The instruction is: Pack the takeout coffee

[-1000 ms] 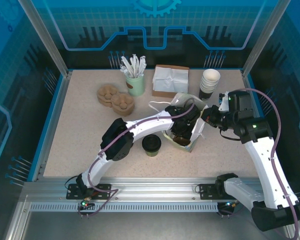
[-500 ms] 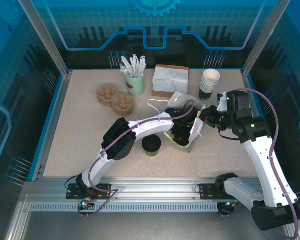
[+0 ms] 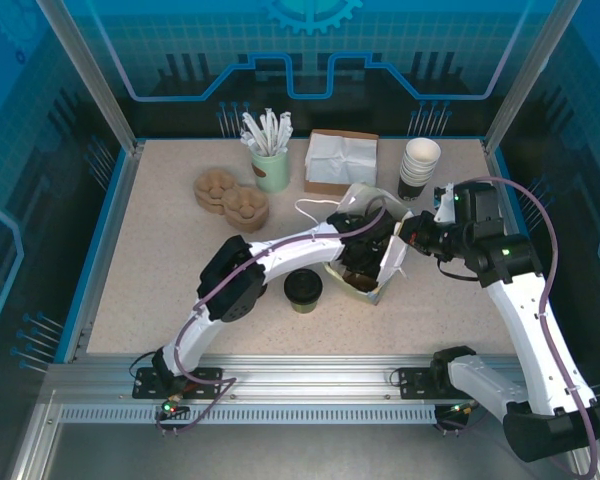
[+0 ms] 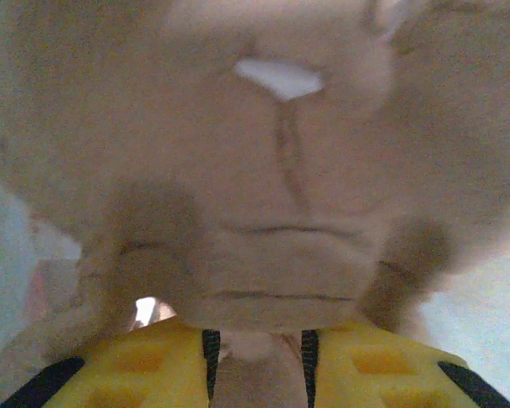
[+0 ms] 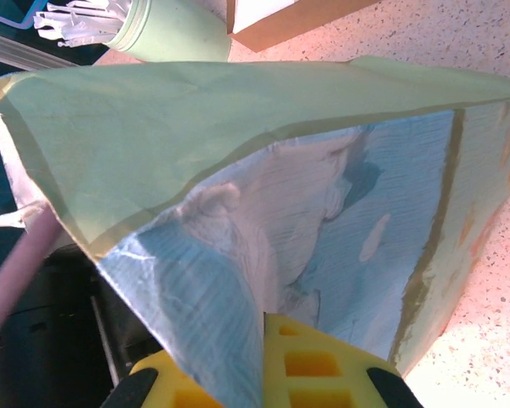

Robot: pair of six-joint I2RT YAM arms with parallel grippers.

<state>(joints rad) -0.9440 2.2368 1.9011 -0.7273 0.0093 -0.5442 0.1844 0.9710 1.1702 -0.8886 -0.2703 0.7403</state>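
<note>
The takeout coffee, a short olive cup with a black lid, stands on the table just left of the paper bag. The left arm reaches into the bag's mouth from the left. Inside, the left gripper faces a brown pulp carrier. Its yellow fingers stand a little apart, with part of the carrier in the gap. My right gripper is at the bag's right rim. It is shut on the rim's paper edge, with the bag's green and bluish sides spread above it.
Along the back stand a mint cup of white wrapped sticks, a brown box of napkins and a stack of lidless cups. Brown pulp carriers lie at the back left. A raised blue rim borders the table.
The left arm has stayed about where it was inside the bag, and the bag's mouth and body have hardly moved. The coffee cup has stayed put.
</note>
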